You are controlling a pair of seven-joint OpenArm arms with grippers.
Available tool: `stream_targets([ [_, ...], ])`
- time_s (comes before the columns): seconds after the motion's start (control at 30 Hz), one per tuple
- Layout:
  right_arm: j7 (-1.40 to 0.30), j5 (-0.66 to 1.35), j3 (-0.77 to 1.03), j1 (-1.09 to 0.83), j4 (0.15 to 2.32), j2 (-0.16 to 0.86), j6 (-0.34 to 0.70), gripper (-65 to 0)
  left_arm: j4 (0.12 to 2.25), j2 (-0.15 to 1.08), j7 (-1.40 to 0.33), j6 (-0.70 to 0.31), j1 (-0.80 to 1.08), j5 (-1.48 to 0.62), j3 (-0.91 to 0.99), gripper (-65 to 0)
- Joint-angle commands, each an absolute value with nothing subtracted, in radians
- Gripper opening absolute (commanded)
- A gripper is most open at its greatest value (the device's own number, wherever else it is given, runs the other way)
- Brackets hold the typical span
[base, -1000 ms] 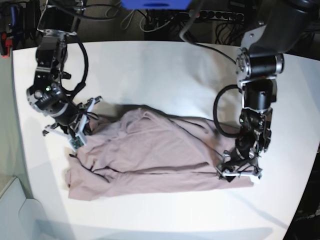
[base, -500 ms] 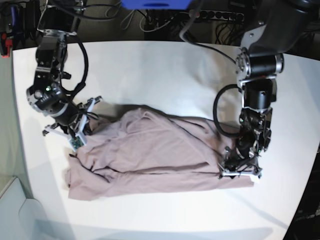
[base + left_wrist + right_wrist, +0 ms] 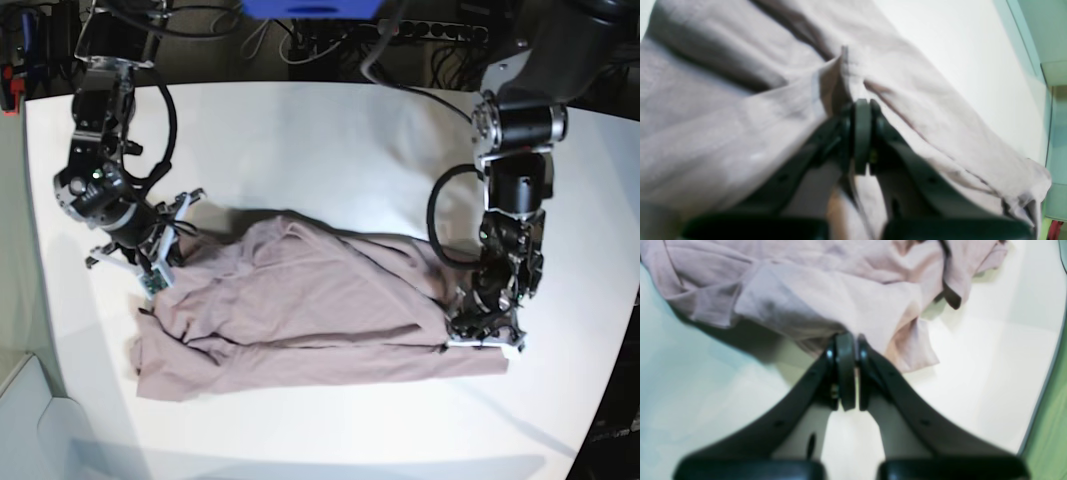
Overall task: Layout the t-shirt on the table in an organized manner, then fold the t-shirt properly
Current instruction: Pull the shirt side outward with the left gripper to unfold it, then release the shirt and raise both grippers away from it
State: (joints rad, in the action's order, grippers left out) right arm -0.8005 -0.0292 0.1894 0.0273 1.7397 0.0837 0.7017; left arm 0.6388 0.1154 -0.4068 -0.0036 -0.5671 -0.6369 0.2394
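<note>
The mauve t-shirt (image 3: pixel 310 310) lies crumpled and stretched sideways across the middle of the white table (image 3: pixel 330 150). My left gripper (image 3: pixel 482 336) sits at the shirt's right end. In the left wrist view it (image 3: pixel 862 110) is shut on a raised fold of the t-shirt (image 3: pixel 723 126). My right gripper (image 3: pixel 152 268) is at the shirt's left end. Seen from the right wrist, that gripper (image 3: pixel 849 340) is shut, with an edge of the t-shirt (image 3: pixel 826 296) running into its tips above the table (image 3: pixel 990 366). A shadow lies under that lifted cloth.
Cables and a power strip (image 3: pixel 420 30) run behind the table's far edge, beside a blue object (image 3: pixel 310 8). A pale box (image 3: pixel 30 420) stands off the near left corner. The table's curved edge (image 3: pixel 1045 373) passes close to the right gripper.
My left gripper has closed on the shirt's right end and pulled in slightly. The right arm has stayed still while staying shut on the cloth.
</note>
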Motion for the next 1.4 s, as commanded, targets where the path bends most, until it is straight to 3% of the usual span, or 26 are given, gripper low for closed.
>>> stream_targets([
  [0.0, -0.780, -0.019, 0.194, 0.044, 1.756, 0.093, 0.698, -65.0, 0.694, 0.119, -0.390, -0.021, -0.588, -0.647, 0.240, -64.9],
  [0.17, -0.780, -0.019, 0.196, 0.044, 1.762, 0.113, 0.698, -65.0, 0.905, 0.116, -0.478, -0.019, -0.498, -0.665, 0.242, -64.9],
  [0.5, -0.780, -0.019, 0.236, 0.044, 1.790, 0.134, 0.698, -65.0, 1.285, 0.179, -0.680, -0.010, -0.255, -1.009, 0.249, -64.9],
  [0.8, -0.785, -0.019, 0.249, 0.024, 1.824, 0.213, 0.698, -65.0, 1.581, 0.197, -0.773, -0.016, 0.028, -1.171, 0.473, -64.9],
  [1.1, -0.786, -0.019, 0.243, -0.047, 1.879, 0.239, 0.698, -65.0, 1.618, 0.226, -0.811, -0.018, 0.236, -1.351, 0.636, -64.9],
  [1.37, -0.782, -0.019, 0.245, -0.142, 1.917, 0.240, 0.698, -65.0, 1.618, 0.225, -0.811, -0.018, 0.410, -1.400, 0.653, -64.9],
])
